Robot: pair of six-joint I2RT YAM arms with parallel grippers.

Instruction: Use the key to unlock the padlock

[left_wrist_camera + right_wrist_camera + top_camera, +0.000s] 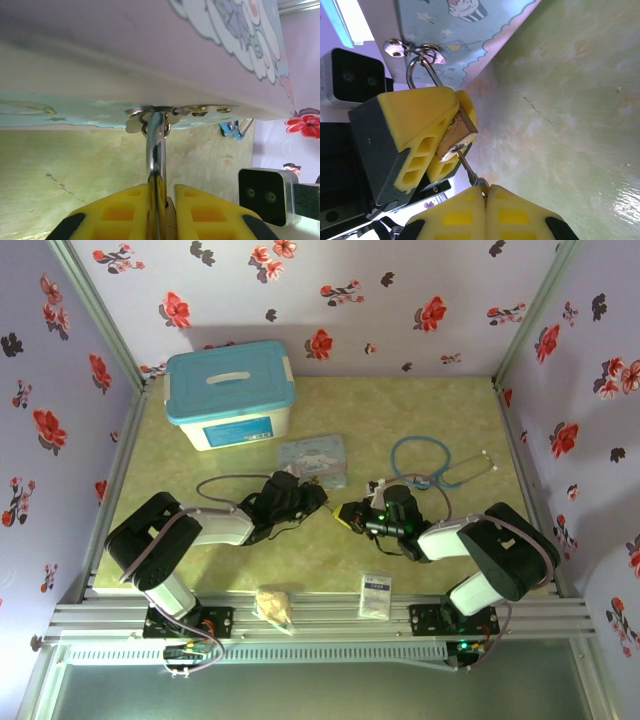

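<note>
So the padlock (458, 131) hangs by its shackle (156, 150) from the hasp (415, 48) on the edge of the tin (465, 25). The left hand (161, 199) is clenched round the brass body, holding it just out from the tin. The right hand (485, 192) is pinched tight on the key (468, 171), on the side of the padlock facing away from the tin. The key shaft lines up with the shackle's long axis and its tip meets the padlock's bottom face. It looks seated, though I can't tell how deep. My guess is the right hand's next move is a twist about that line, not more pushing.
</note>
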